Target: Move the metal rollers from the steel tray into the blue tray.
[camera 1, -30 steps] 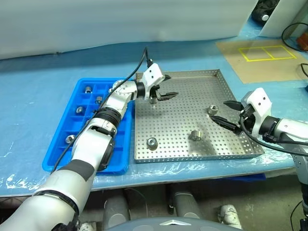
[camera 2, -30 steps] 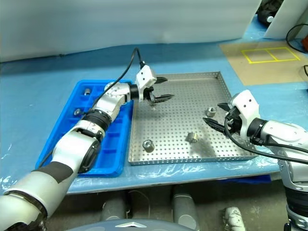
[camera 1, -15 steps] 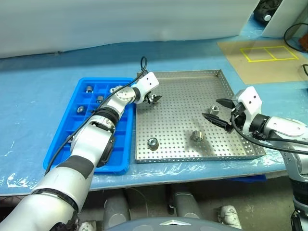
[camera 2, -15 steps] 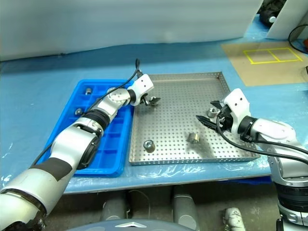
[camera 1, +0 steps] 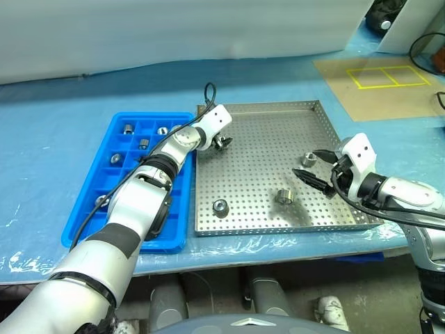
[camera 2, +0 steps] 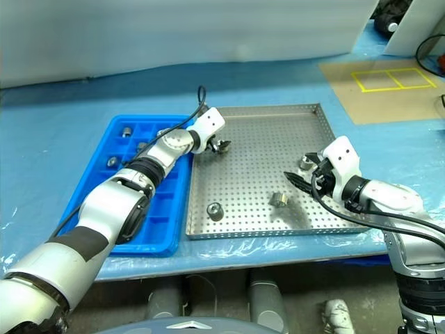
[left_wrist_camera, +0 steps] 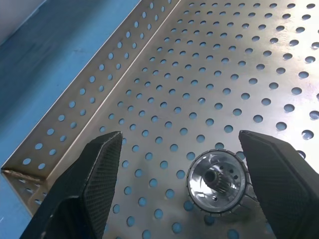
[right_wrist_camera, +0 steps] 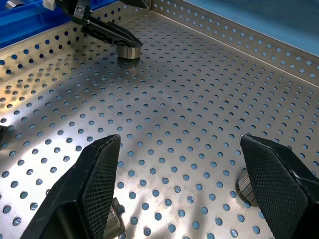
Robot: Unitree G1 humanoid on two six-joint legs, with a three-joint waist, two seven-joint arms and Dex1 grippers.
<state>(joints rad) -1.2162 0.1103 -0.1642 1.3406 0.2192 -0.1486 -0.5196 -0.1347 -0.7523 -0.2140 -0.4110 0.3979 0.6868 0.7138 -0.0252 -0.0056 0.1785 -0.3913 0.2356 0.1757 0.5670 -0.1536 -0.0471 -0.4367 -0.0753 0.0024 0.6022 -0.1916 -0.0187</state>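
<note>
between open left jaws, a roller (left_wrist_camera: 217,181) on steel tray (camera 1: 264,216)

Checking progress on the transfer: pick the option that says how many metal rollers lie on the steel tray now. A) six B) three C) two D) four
D: on the steel tray, one of the metal rollers sits between the open fingers of the left claw, one by the right claw, and two nearer the front, and.
</note>
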